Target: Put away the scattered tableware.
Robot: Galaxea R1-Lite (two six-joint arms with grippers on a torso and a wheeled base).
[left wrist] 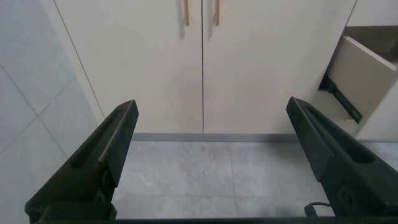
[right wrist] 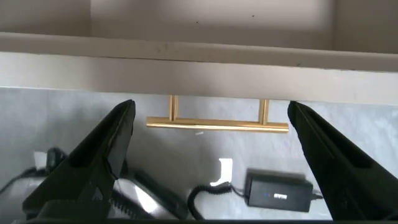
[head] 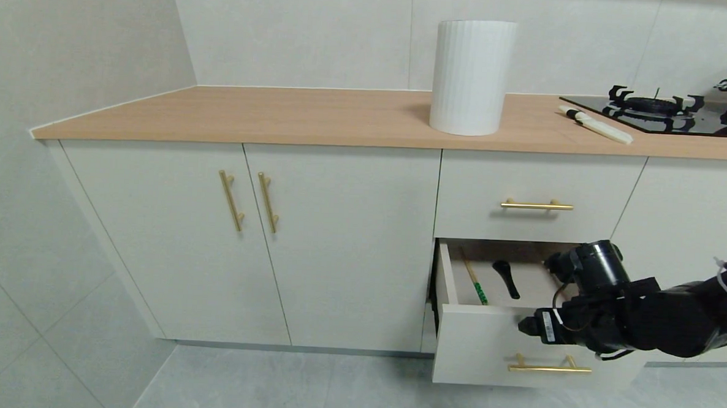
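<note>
Standing open: lower white drawer (head: 486, 350), pulled out from under the light wooden table (head: 281, 114).
Drawer contents: black plastic spoon (head: 506, 278) and wooden chopsticks with a green end (head: 474, 283), side by side, not touching, on the drawer bottom.
Table: tall white ribbed cylinder container (head: 472, 77) stands upright. A cream-coloured long utensil (head: 595, 124) lies flat just beside the black gas hob (head: 662, 113).
Right gripper (right wrist: 209, 111): jaws released, spread wide, gripping nothing. In the head view it sits just in front of the drawer front, above the gold bar handle (right wrist: 217, 124).
Right wrist view: looks down past the drawer's top edge onto the handle. Adds a black power adapter (right wrist: 277, 190) with its cable on the grey tiled floor (right wrist: 186, 149).
Left gripper (left wrist: 211, 109): jaws released, empty, low over the floor, facing the closed white double cupboard doors (left wrist: 199, 62).
Left wrist view: adds the drawer's side with its black runner.
Writing: white label on the right gripper in the head view, print too small to read. Adapter marking also unreadable.
</note>
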